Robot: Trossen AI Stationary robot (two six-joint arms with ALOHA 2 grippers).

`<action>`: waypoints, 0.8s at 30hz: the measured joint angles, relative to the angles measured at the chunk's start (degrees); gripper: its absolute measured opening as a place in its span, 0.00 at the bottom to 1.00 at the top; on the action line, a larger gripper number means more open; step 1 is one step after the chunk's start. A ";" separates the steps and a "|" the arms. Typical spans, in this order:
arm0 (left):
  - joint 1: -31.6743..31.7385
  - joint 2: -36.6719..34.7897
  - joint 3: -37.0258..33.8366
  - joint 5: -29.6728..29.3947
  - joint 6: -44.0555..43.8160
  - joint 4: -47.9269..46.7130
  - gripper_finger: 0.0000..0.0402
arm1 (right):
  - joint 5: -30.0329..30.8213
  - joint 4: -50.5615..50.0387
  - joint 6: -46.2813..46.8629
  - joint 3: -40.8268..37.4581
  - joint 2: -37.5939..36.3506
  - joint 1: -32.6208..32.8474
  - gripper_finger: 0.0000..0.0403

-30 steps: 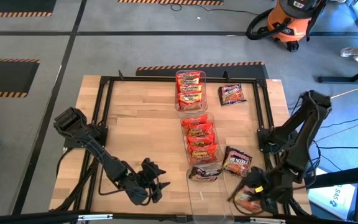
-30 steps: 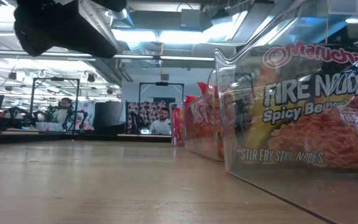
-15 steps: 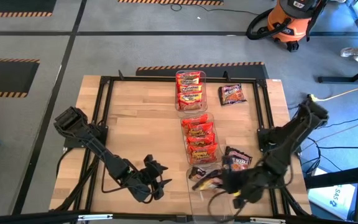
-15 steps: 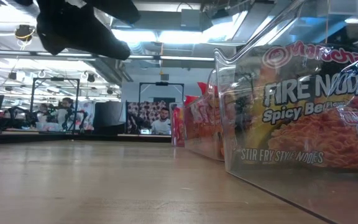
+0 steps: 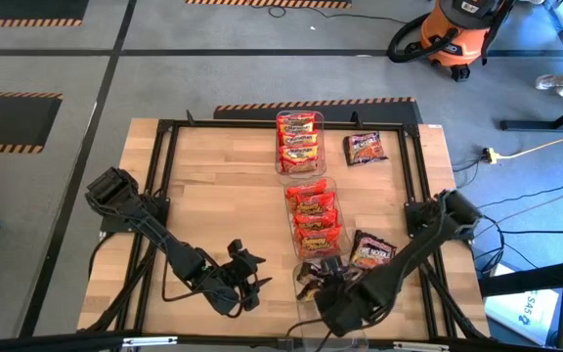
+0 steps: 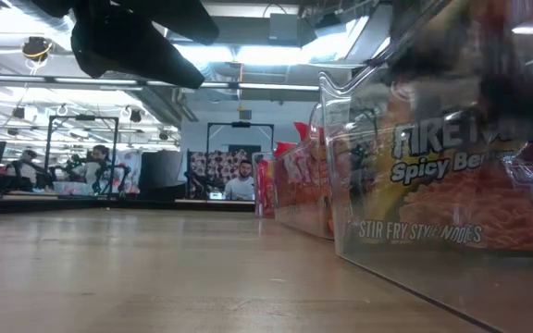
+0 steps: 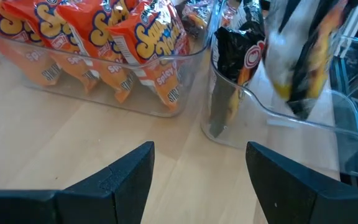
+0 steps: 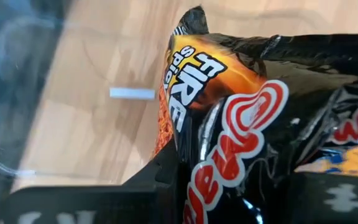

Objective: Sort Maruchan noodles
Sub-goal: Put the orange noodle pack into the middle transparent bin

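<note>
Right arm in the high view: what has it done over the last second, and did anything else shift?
The right gripper, shut on a dark crinkly Fire Noodle packet, swung from the table's front right corner leftward to over the nearest clear plastic bin. The left gripper edged slightly right, fingers open. The binned red and orange packets and the two loose dark packets stayed put.

The left arm reaches across the table's near-left side, its left gripper (image 5: 255, 284) low above the wood with fingers (image 7: 123, 177) spread wide and nothing between them. The right arm stretches inward from the right edge, its right gripper (image 5: 332, 291) clamped on a dark packet (image 8: 241, 124).
</note>
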 joint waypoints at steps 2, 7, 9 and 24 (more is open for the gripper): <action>0.04 0.00 0.00 0.19 0.03 0.00 0.62 | -0.98 -0.88 0.64 0.04 1.64 0.00 0.17; 0.02 0.00 0.00 0.34 0.09 -0.09 0.62 | -1.15 -1.78 1.41 0.04 5.15 -0.03 0.17; 0.20 0.00 0.00 0.35 0.09 -0.05 0.62 | -1.22 -1.82 1.07 0.04 6.66 -0.20 0.17; 0.24 0.00 0.00 0.37 0.04 0.04 0.62 | -4.37 -2.16 2.66 0.10 8.55 -1.27 0.51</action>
